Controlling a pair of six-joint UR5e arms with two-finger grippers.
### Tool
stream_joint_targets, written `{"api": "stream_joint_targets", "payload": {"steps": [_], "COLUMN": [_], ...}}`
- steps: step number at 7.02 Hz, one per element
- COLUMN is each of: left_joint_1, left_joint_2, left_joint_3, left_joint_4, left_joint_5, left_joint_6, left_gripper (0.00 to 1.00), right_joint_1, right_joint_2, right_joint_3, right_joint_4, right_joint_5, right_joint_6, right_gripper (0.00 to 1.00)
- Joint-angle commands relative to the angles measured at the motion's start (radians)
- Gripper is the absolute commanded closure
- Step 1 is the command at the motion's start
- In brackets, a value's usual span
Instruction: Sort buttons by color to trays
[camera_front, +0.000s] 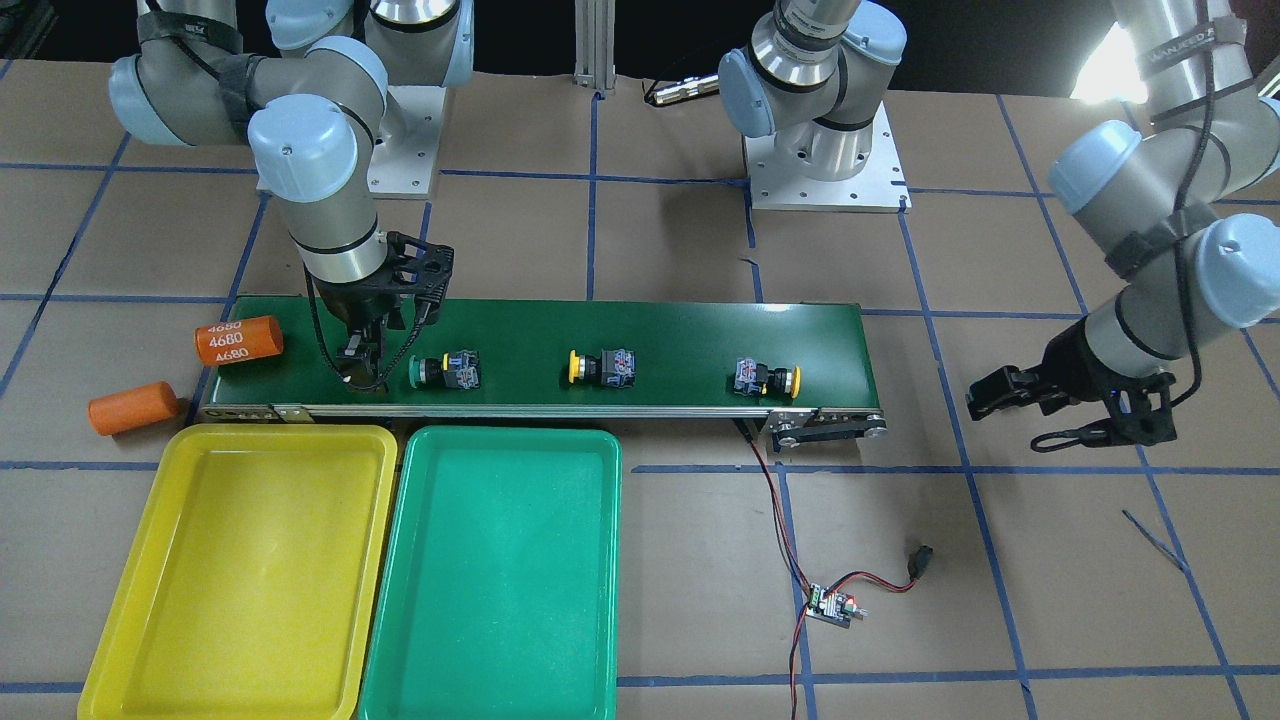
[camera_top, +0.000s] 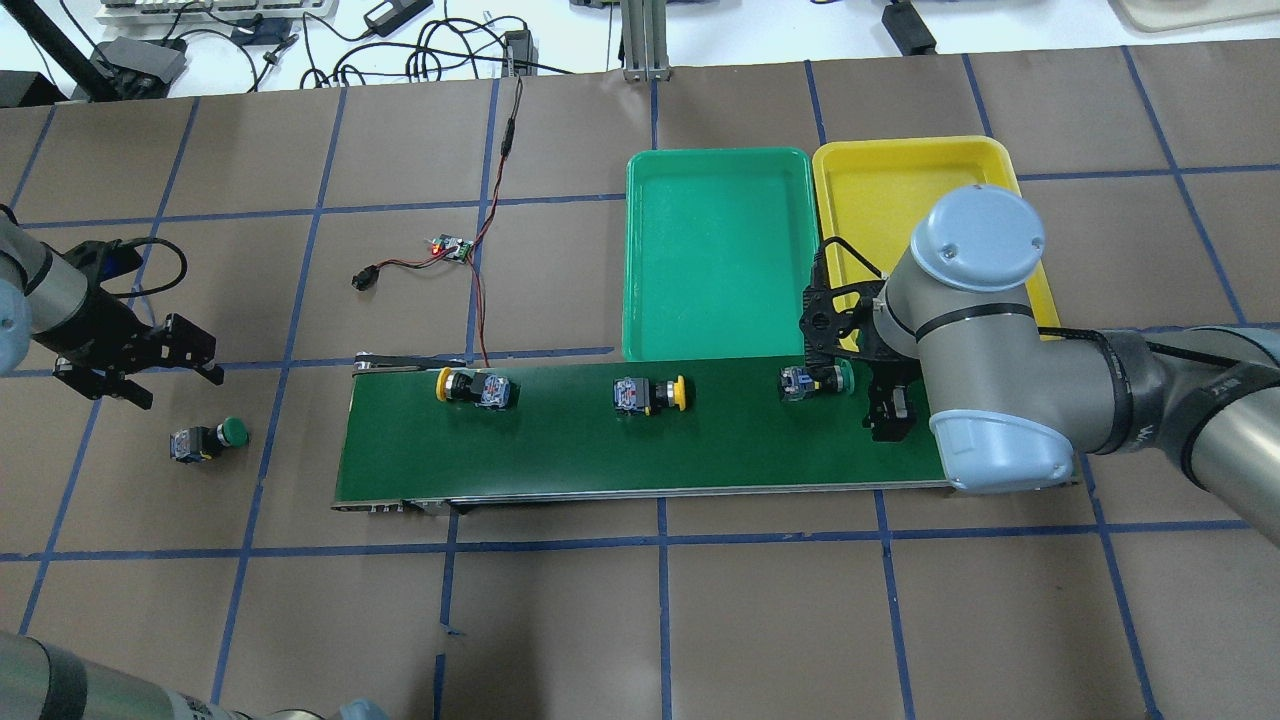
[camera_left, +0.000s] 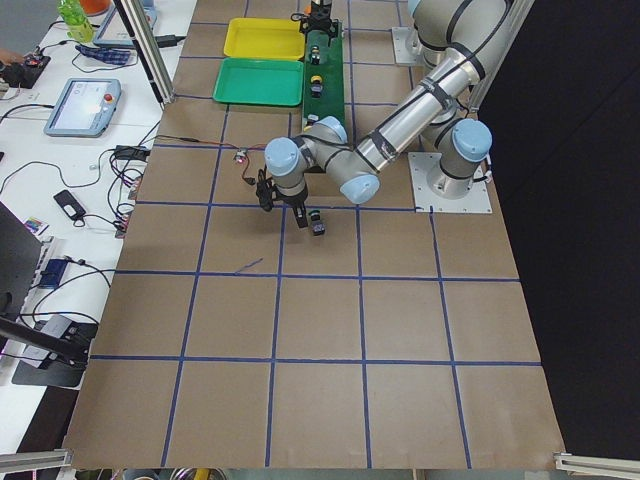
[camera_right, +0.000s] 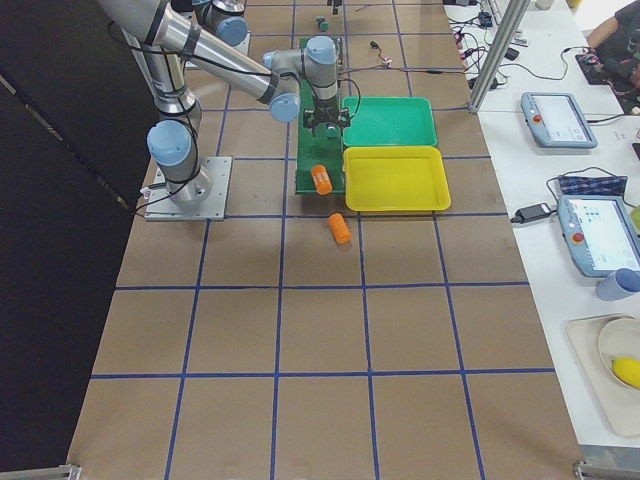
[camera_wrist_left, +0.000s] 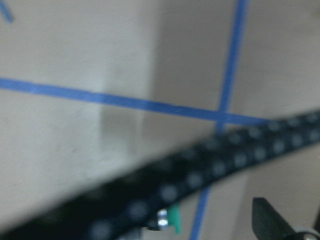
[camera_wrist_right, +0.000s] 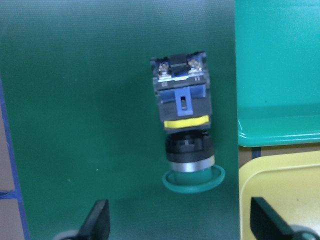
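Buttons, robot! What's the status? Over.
Left gripper open, right gripper open at green button on belt. Yellow tray, green tray hold no buttons. Orange cylinder beside right gripper.

Both arms are silver-grey metal tubes joined by fat round joints with pale blue caps. Each base sits on a square pale-grey mounting plate (camera_front: 825, 185) with small holes along its edges. Up from the plate, the right arm (camera_front: 325, 225) and the left arm (camera_front: 1180, 250) carry black cables bound on with black straps. Farthest from the plate, each wrist bears black open-framed hardware and black jaws, with a thin black cable looping alongside. Faint lettering on the left arm's tube is too small to read.
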Motion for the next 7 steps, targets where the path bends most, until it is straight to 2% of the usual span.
{"api": "stream_joint_targets", "payload": {"steps": [1,2,3,4,5,6,7], "left_joint_1": [0.028,0.040,0.070,0.077,0.077,0.077,0.077], "left_joint_2": [-0.038,-0.036,-0.027,-0.022,-0.025,-0.036,-0.038], "left_joint_3": [-0.041,-0.046,-0.038,-0.046,-0.049,-0.055,-0.069], "left_joint_4": [0.066,0.066,0.044,0.037,0.037,0.037,0.034], "left_joint_5": [-0.009,-0.044,-0.125,-0.130,-0.130,-0.130,-0.125], "left_joint_6": [0.010,0.078,0.091,0.090,0.091,0.090,0.064], "left_gripper": [0.00,0.00,0.00,0.00,0.00,0.00,0.00], "right_joint_1": [0.001,0.001,0.001,0.001,0.001,0.001,0.001], "right_joint_2": [0.001,0.001,0.001,0.001,0.001,0.001,0.001], "right_joint_3": [0.000,0.000,0.000,0.000,0.000,0.000,0.000], "right_joint_4": [0.000,0.000,0.002,0.003,0.005,0.006,0.006], "right_joint_5": [0.002,0.002,0.002,0.000,-0.001,0.000,0.000], "right_joint_6": [0.000,0.000,0.000,0.000,-0.003,-0.003,-0.042], "right_gripper": [0.03,0.03,0.04,0.08,0.24,0.53,0.71]}}
